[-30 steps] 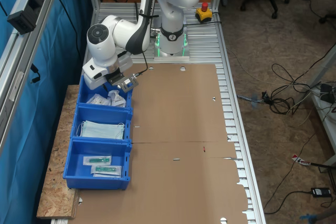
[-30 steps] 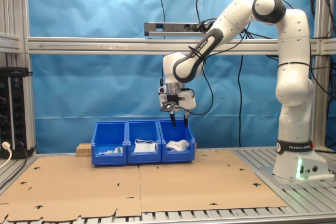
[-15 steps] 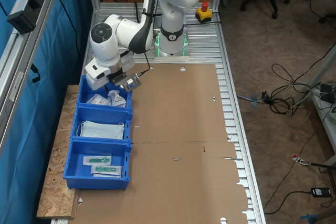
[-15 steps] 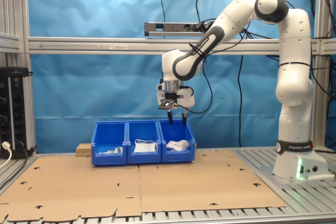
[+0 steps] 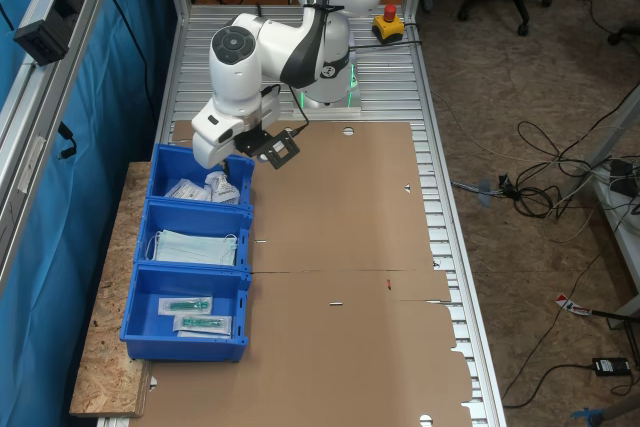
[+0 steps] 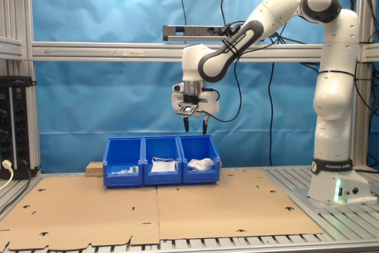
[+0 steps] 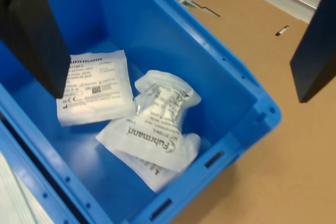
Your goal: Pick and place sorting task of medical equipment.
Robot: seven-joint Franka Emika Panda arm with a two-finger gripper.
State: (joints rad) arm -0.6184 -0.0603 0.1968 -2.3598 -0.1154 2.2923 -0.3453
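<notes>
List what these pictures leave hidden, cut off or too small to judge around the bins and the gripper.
- Packet count: in the wrist view, the white packets overlap, so the number stacked is unclear.
- Bin near the masks: in the wrist view a dark finger covers part of its floor.
- Gripper: in the first exterior view the arm's wrist hides the fingertips.
- Bin contents: in the second exterior view the front walls hide most of them.

Evenly and brightly lit in both exterior views, with soft, faint shadows on the cardboard (image 5: 340, 247). Sharp throughout there. Slightly soft in the wrist view: print on the packets (image 7: 152, 124) a little smeared, dark fingers (image 7: 31, 30) near the lens blurred, mild sheen on the bin (image 7: 247, 93).
</notes>
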